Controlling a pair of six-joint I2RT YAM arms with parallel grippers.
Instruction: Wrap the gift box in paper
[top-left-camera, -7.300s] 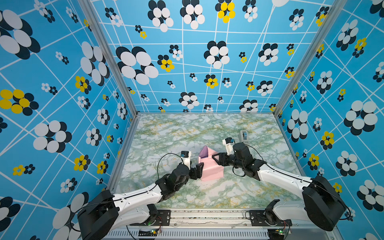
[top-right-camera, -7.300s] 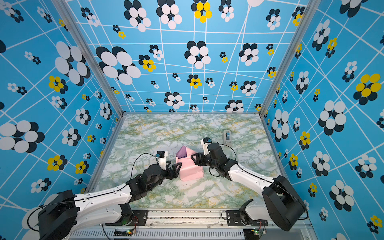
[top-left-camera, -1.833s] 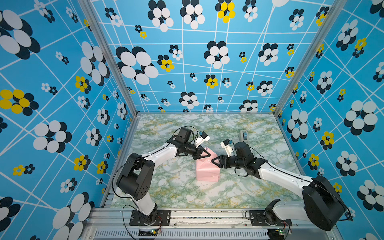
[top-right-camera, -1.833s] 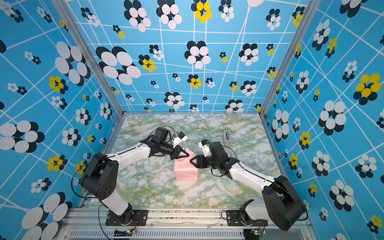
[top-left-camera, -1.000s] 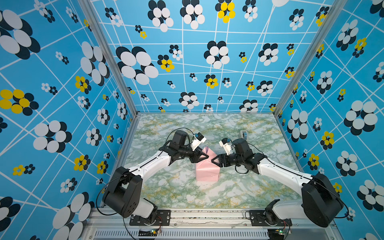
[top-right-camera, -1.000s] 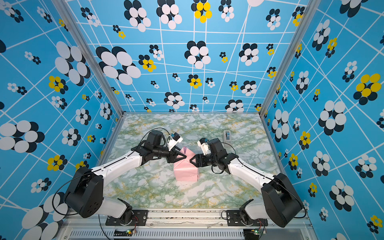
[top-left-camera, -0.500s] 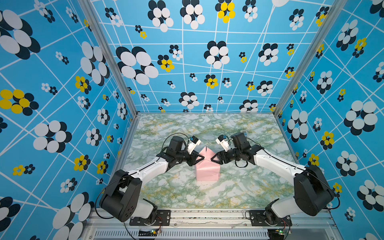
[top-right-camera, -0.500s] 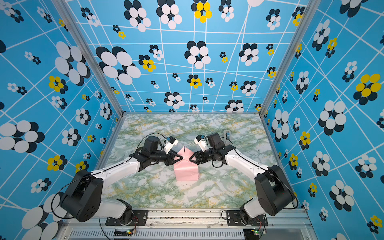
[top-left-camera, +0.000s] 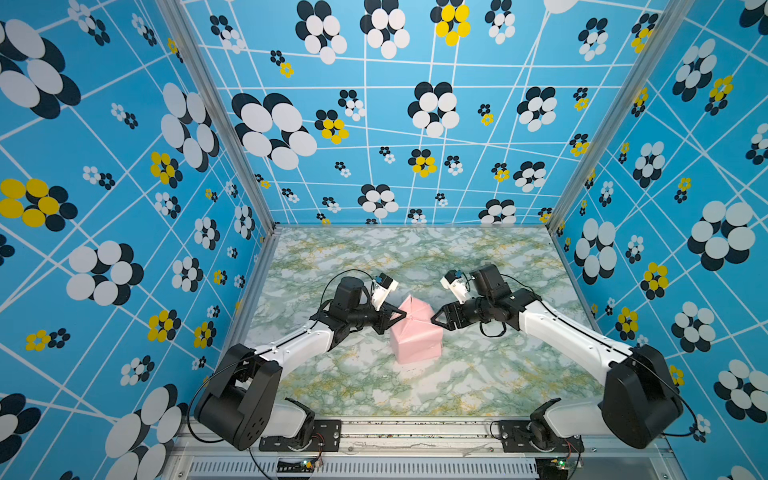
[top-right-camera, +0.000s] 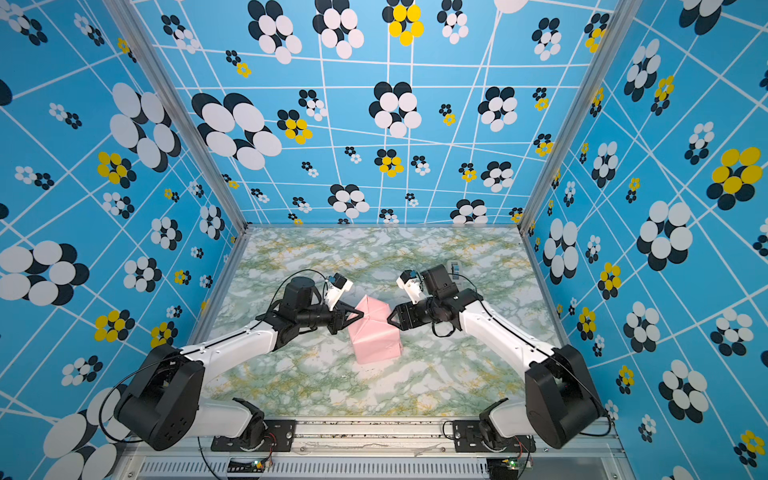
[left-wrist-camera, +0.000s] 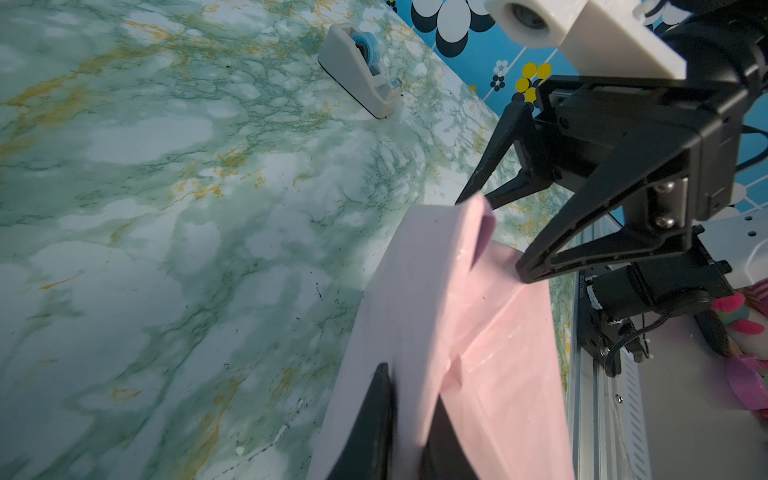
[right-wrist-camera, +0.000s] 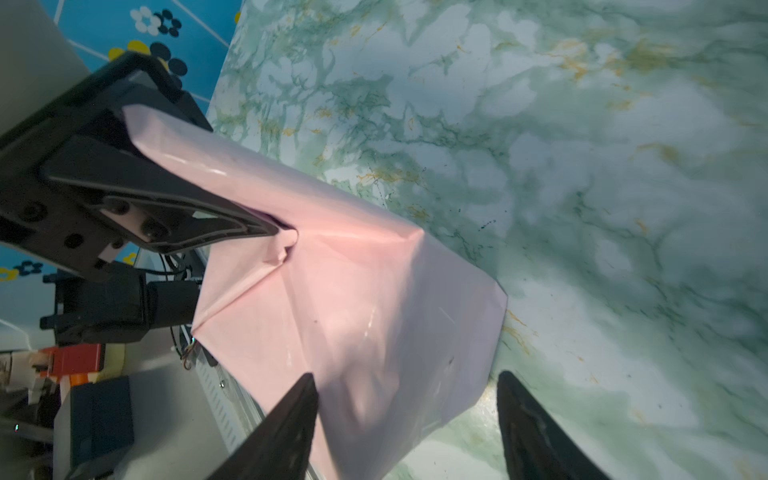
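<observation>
Left tool (left-wrist-camera: 409, 390) pinches paper (left-wrist-camera: 415, 270), label (left-wrist-camera: 582, 286) possibly digits

Bright, even light fills both top views, the walls (top-left-camera: 124, 166) bowing toward the edges. In the wrist views, glare streaks the paper (right-wrist-camera: 353, 291); beside it the bench (right-wrist-camera: 582, 208) lies shadowed and soft, the right gripper (right-wrist-camera: 406, 376) blurred.

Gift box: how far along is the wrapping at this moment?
Not finished: the paper covers every visible face, and no navy of the gift box shows. In hand: the left tool is pinched shut on a raised flap at the top, while the right tool stands open at the opposite top edge. Left: that flap looks unflattened and unsealed, and the tape dispenser sits apart on the table.
</observation>
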